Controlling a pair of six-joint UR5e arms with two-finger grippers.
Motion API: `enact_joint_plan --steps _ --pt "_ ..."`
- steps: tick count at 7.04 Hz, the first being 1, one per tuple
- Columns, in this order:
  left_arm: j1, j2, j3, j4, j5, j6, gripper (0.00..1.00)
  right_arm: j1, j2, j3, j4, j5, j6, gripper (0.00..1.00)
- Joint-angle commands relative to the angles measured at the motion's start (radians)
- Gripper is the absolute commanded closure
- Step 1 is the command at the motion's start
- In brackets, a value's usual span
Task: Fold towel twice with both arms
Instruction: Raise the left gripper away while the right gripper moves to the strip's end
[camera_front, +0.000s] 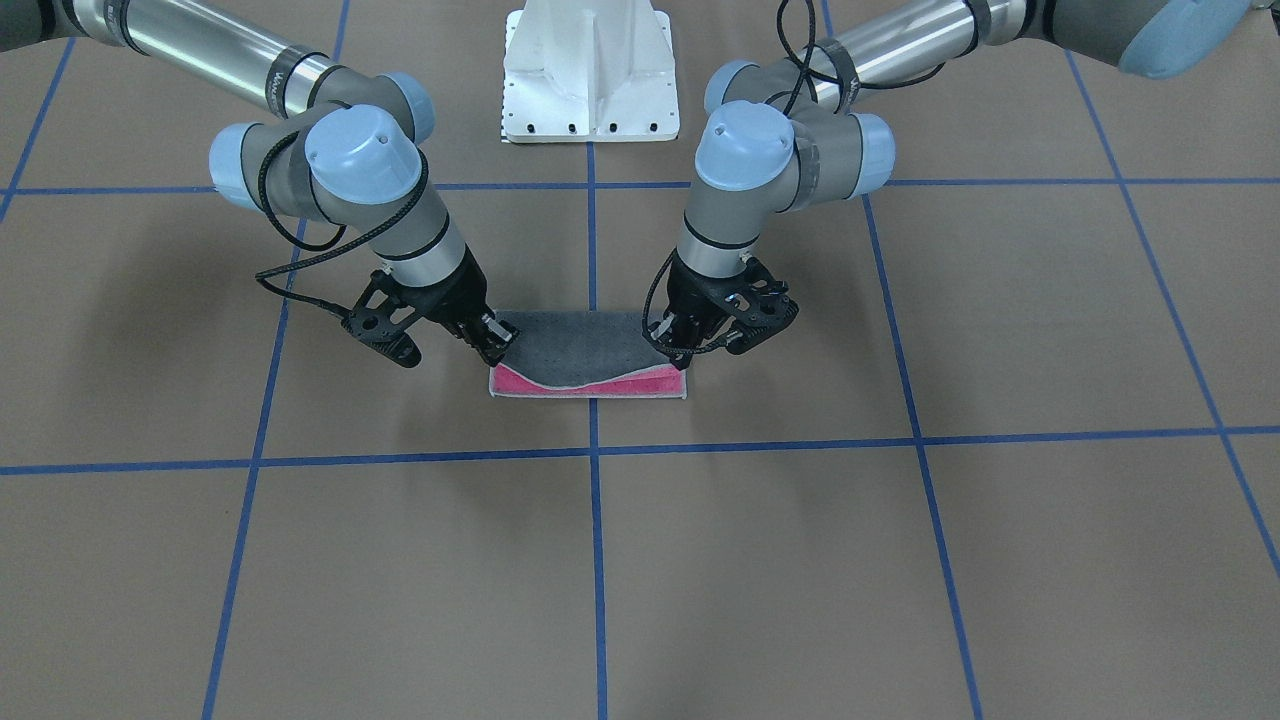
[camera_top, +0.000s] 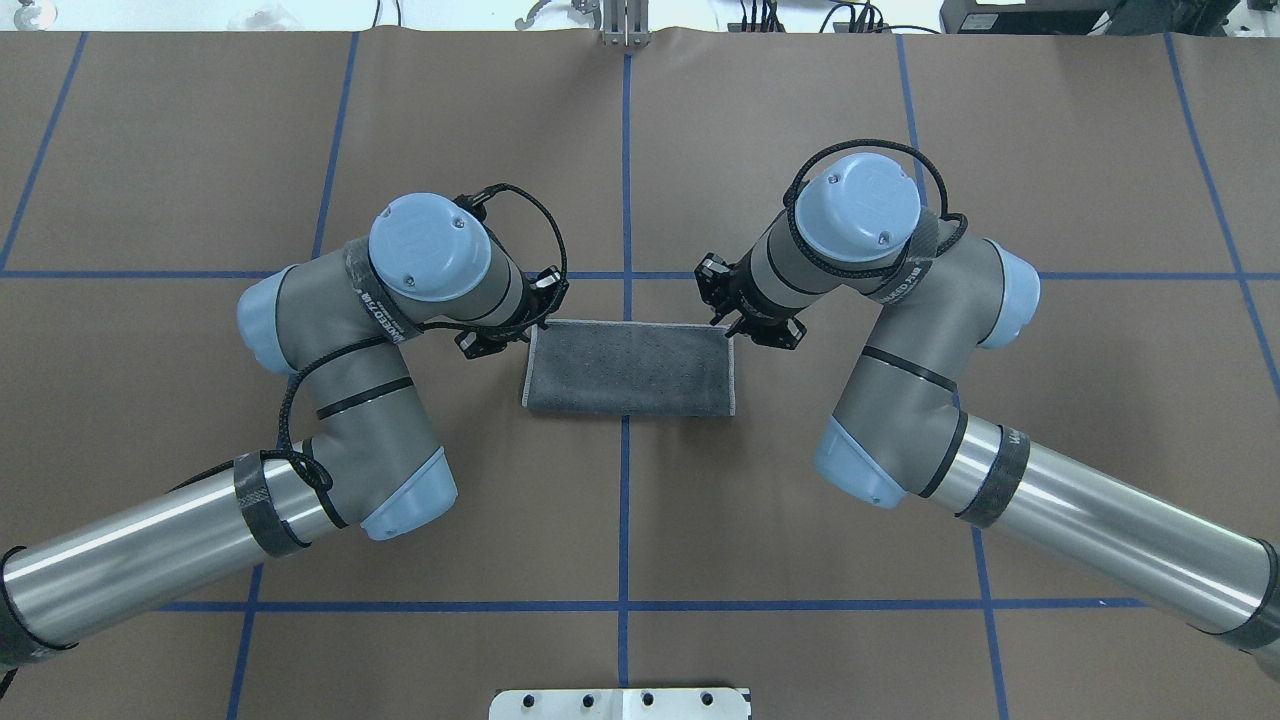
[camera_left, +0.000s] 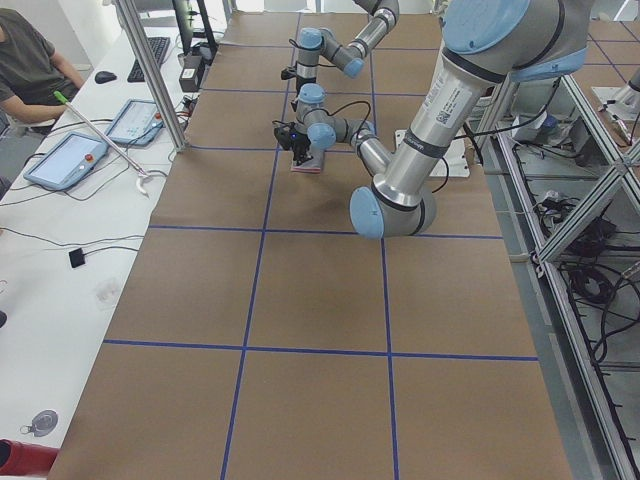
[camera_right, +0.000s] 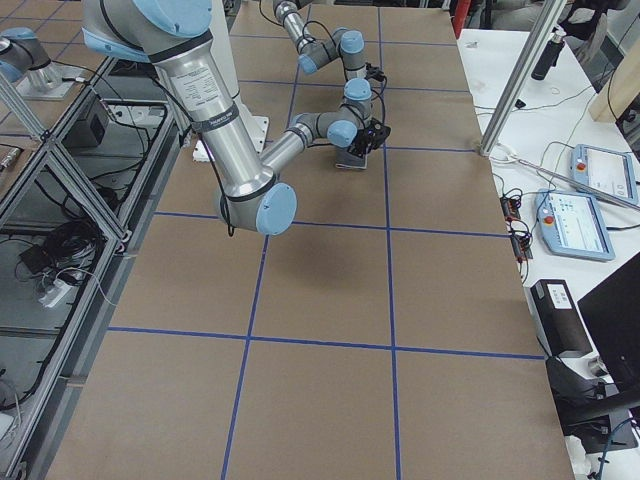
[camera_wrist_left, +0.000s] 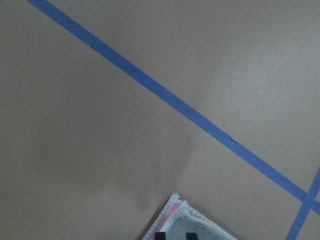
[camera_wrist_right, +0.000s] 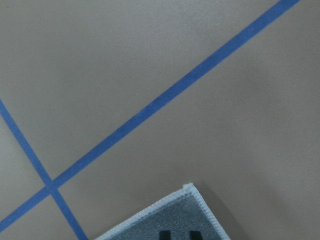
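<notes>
Found the left gripper (camera_front: 682, 347) opening to let go of one corner of the towel (camera_front: 585, 345), in the upper layer at the edge farthest from the robot. Found the right gripper (camera_front: 497, 343) likewise letting go of the opposite corner of that same edge. Noted both corners raised slightly, with the upper layer sagging between them. Checked both wrist views: two black fingertips (camera_wrist_left: 160, 235) set close together over grey terry, with the stitched corner just beyond. Recorded the towel folded once into a rectangle, dark grey face up, with a pink strip exposed along the far edge. Located it mid-table (camera_front: 800, 560), lying across the central blue tape line (camera_front: 597, 560), between two crosswise lines. Logged the left arm (camera_front: 760, 170) and right arm (camera_front: 360, 170) bent inward from either side, wrists tilted toward the cloth. Sighted the white pedestal base (camera_front: 590, 80) behind the towel, well apart.
</notes>
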Motion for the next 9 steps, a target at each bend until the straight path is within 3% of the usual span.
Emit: enact_joint_plan --steps 1,3,5,7,9 --pt "-0.015 0.009 0.002 0.0 -0.003 -0.004 0.12 0.011 -0.001 -0.001 0.0 0.006 -0.001 0.0" --pt "-0.036 0.007 -0.014 0.0 -0.022 -0.004 0.12 0.012 -0.014 0.028 0.002 0.009 0.008 0.0" --pt "-0.062 0.007 -0.02 0.002 -0.064 -0.004 0.12 -0.001 -0.083 0.121 0.002 0.009 0.028 0.0" --pt "-0.062 0.007 -0.02 0.002 -0.063 -0.005 0.12 -0.057 -0.093 0.123 0.0 0.009 0.279 0.19" --pt "-0.062 0.007 -0.018 0.002 -0.062 -0.007 0.12 -0.101 -0.106 0.116 0.002 0.003 0.385 0.41"
